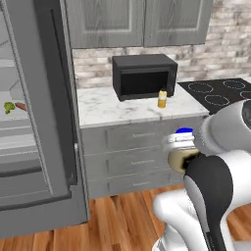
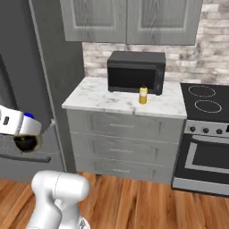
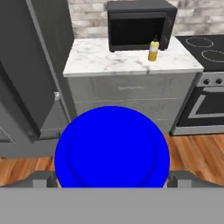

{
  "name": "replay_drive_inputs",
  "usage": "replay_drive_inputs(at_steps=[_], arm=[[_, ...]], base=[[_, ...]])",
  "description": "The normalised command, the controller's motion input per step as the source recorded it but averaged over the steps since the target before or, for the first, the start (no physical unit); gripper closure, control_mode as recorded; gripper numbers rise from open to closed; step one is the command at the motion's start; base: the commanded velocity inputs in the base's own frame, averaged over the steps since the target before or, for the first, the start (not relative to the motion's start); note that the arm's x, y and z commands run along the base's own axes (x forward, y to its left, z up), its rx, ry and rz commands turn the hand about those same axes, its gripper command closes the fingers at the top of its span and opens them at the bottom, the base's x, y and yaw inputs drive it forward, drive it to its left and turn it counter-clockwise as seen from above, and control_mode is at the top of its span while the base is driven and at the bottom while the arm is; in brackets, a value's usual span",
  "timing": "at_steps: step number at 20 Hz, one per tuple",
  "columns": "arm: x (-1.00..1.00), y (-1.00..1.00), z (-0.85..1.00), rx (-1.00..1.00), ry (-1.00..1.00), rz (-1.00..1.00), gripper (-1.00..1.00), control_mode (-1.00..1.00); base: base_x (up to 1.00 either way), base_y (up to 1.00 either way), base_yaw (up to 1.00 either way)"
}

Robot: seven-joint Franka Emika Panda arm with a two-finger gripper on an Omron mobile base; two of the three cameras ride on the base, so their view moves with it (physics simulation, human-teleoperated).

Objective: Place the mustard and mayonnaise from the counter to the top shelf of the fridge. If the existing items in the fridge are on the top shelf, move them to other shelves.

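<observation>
Left base view: fridge point(image 1: 44, 122) open; broccoli floret point(image 1: 9, 107) and sausage stick point(image 1: 21, 106) lie on an inner shelf. Mustard point(image 1: 162, 98) stands on the counter point(image 1: 112, 109) beside the microwave point(image 1: 144, 76).

Right base view: gripper point(image 2: 24, 129) carries the mayonnaise point(image 2: 27, 136) left of the counter.

Hand view: fingers point(image 3: 43, 179) clasp the blue-lidded jar.

Rendered kitchen, evenly lit. Far wall of pale brick point(image 2: 210, 49), with grey wood-grain upper cabinets point(image 2: 129, 20) mounted above. Black microwave point(image 2: 135, 71) against that wall. Stacked grey panelled drawers point(image 2: 125, 145) below, each with a slim bar handle. To the right, a black glass cooktop point(image 2: 206, 102) marked with ring burners, over a steel oven front point(image 2: 205, 161) with knobs. Warm orange-brown plank floor point(image 2: 134, 201) across the near ground.
</observation>
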Motion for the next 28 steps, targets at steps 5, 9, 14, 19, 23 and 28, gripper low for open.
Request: replay_drive_inputs(at_steps=[5,9,14,19,23,28], arm=[[0.0,0.0,0.0,0.0,0.0,0.0,1.0,1.0],[0.0,0.0,0.0,0.0,0.0,0.0,1.0,1.0],[0.0,0.0,0.0,0.0,0.0,0.0,1.0,1.0],[0.0,0.0,0.0,0.0,0.0,0.0,1.0,1.0],[0.0,0.0,0.0,0.0,0.0,0.0,1.0,1.0],[0.0,0.0,0.0,0.0,0.0,0.0,1.0,1.0]], base=[[-0.45,0.95,0.01],[0.02,1.0,0.0],[0.2,1.0,0.0],[0.4,1.0,0.0],[0.89,0.42,0.0],[0.88,0.0,0.0]])
